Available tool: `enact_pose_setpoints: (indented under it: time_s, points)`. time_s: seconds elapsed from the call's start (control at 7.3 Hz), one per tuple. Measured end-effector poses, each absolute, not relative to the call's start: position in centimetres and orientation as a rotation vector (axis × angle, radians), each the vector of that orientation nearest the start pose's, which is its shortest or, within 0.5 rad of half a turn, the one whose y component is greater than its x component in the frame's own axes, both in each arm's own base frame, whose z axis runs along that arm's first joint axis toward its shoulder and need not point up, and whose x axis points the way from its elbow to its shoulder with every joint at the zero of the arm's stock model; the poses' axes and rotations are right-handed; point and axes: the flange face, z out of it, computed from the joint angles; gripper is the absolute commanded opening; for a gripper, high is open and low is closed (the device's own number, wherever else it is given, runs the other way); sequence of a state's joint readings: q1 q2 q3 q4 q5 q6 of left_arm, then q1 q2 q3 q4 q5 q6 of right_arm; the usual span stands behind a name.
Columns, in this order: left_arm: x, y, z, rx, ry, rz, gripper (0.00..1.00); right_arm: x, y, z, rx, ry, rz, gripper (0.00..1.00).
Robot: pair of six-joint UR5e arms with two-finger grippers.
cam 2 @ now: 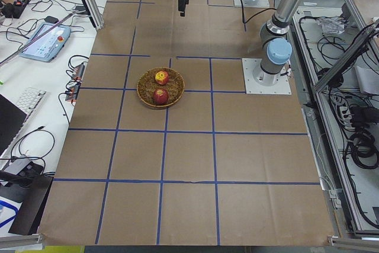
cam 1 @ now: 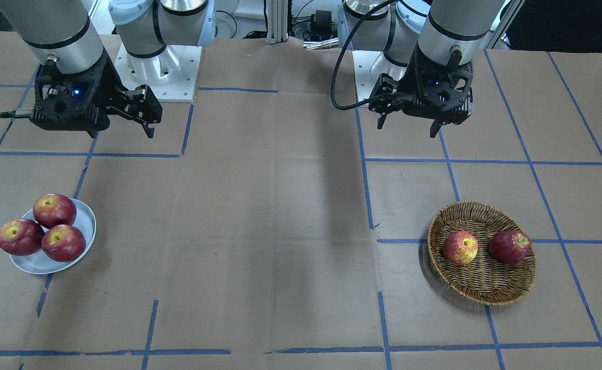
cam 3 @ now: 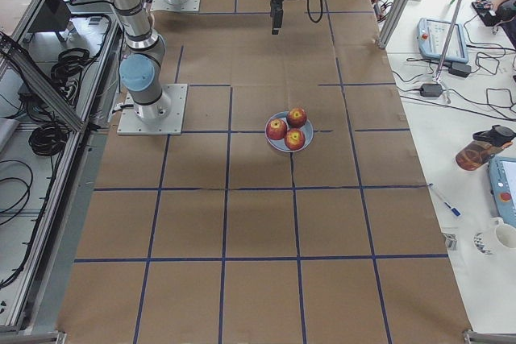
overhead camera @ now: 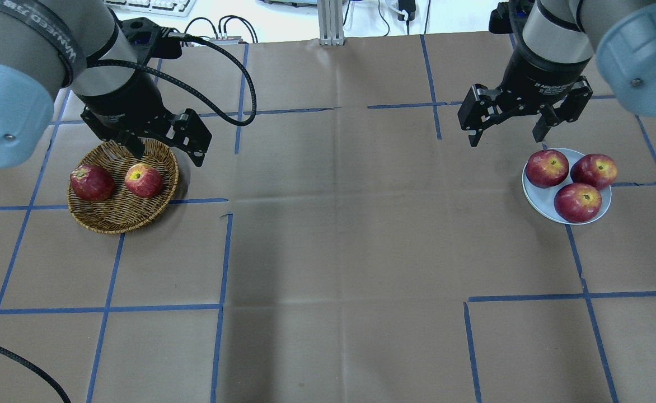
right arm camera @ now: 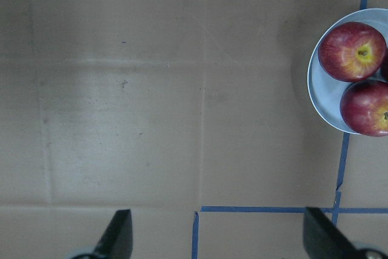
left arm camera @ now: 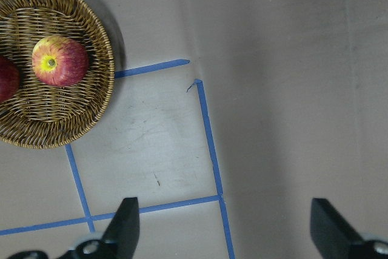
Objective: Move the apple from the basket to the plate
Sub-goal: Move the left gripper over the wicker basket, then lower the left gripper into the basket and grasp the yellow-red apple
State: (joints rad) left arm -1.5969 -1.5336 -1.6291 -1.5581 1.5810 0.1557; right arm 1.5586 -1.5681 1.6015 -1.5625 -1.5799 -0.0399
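While my left hand (overhead camera: 168, 158) hangs wide open and empty, the streaked round apple (overhead camera: 144, 180) lies in the woven wicker basket (overhead camera: 116, 219) nearby. My right hand (overhead camera: 505, 140), equally open and empty, hovers near the smooth pale plate (overhead camera: 536, 197).

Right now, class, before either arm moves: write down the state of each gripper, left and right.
Left gripper: open, holding nothing.
Right gripper: open, holding nothing.

Overhead and front opposed, sharing basket (overhead camera: 116, 217), end views far, wrist cameras seemingly downward
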Motion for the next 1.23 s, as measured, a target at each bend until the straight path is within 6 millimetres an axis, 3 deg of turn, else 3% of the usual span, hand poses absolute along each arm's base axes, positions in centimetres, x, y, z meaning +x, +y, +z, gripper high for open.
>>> enact_pose_setpoints:
  time_s: [0.82,1.23]
  points:
    - [-13.51,-47.74,47.69,0.258,3.116,0.04,0.99,12.64,-49.04,47.06,-0.044,3.149,0.066,1.0]
    - [-13.62,-47.38,48.59,0.257,3.115,0.012,0.99,12.64,-49.03,47.06,-0.046,3.149,0.067,1.0]
